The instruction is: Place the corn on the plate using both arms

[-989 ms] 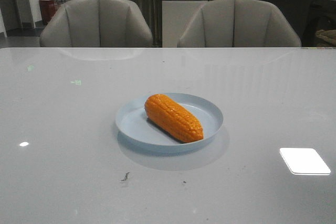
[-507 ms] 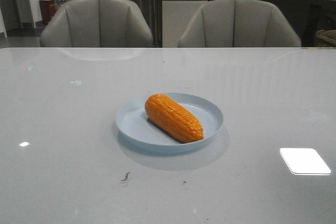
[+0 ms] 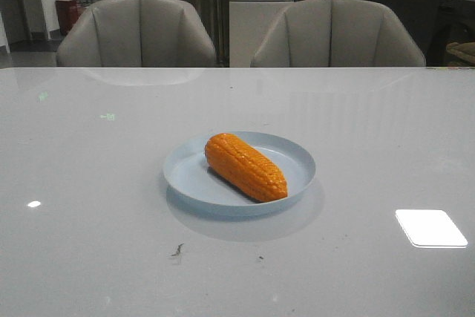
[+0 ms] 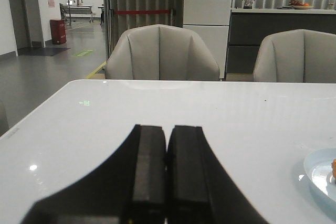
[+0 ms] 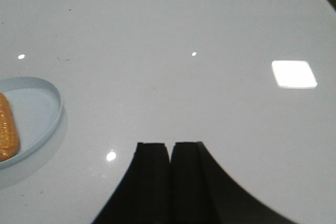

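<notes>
The orange-yellow corn lies diagonally on the pale blue plate in the middle of the white table. Neither arm shows in the front view. In the left wrist view my left gripper is shut and empty, well away from the plate, whose edge shows at one side with a sliver of corn. In the right wrist view my right gripper is shut and empty, apart from the plate and the corn at the frame edge.
Two grey chairs stand behind the table's far edge. A bright light reflection lies on the table at the right front. A small dark smudge marks the surface in front of the plate.
</notes>
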### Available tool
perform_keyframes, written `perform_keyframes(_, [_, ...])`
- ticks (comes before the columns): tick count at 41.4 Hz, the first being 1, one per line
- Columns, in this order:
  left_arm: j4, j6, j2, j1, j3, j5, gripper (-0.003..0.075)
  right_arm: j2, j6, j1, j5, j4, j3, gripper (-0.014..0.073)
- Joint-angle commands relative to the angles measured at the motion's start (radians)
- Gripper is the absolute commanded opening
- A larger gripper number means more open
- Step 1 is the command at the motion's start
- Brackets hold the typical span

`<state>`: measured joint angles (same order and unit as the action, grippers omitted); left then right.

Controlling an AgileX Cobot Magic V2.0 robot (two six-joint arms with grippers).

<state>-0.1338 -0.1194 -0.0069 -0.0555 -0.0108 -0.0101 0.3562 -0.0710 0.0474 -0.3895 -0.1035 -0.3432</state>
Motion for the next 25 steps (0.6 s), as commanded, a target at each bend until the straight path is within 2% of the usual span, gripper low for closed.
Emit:
perform_keyframes(1, [0.006, -0.012, -0.02, -0.003, -0.037, 0.079, 0.0094, -0.094, -0.01, 0.005, 0.122, 0.033, 0.039, 0.0056])
perform_keyframes(10, [0.006, -0.012, -0.02, -0.003, -0.037, 0.079, 0.0094, -0.386, -0.01, 0.005, 0.147, 0.017, 0.23, 0.0056])
perform_keyframes(17, [0.006, -0.012, -0.02, -0.003, -0.037, 0.079, 0.0094, -0.385, -0.01, 0.004, 0.348, -0.011, 0.353, 0.0056])
perform_keyframes(25, [0.006, -0.012, -0.02, -0.003, -0.037, 0.079, 0.0094, -0.385, -0.01, 0.004, 0.348, -0.011, 0.35, 0.0056])
